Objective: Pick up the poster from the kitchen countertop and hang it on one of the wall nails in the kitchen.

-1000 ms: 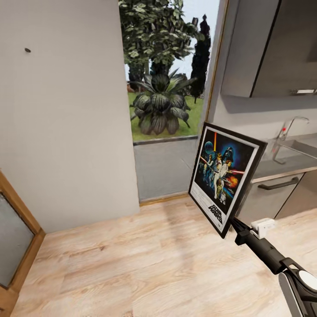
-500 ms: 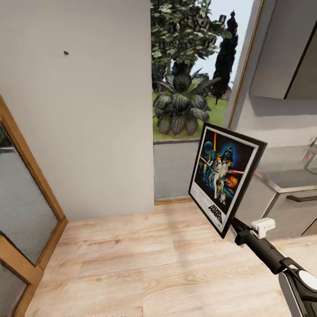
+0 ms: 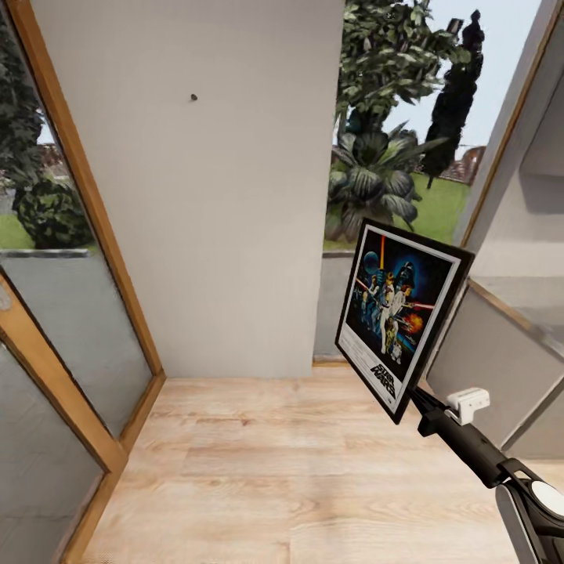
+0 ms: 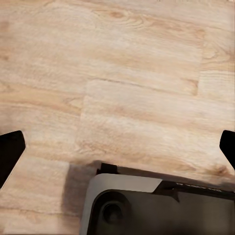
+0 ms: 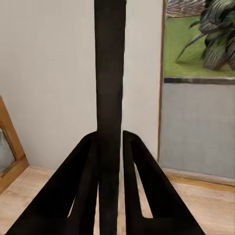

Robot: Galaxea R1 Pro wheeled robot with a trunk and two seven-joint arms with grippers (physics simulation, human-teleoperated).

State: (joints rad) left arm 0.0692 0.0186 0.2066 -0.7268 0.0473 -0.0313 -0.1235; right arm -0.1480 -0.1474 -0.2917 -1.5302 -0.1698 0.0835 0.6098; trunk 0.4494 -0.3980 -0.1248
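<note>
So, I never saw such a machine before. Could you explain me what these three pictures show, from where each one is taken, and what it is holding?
This is a simulated two-armed robot on wheels. The large picture comes from a camera on its head. There the right gripper holds a framed Star Wars poster by its lower corner, above a wooden floor. A small nail sits high on the grey wall ahead. The other two pictures come from cameras on the wrists. The right wrist view looks along two fingers clamping the poster's black edge. The left wrist view looks down at the floor, its left gripper open and empty.
</note>
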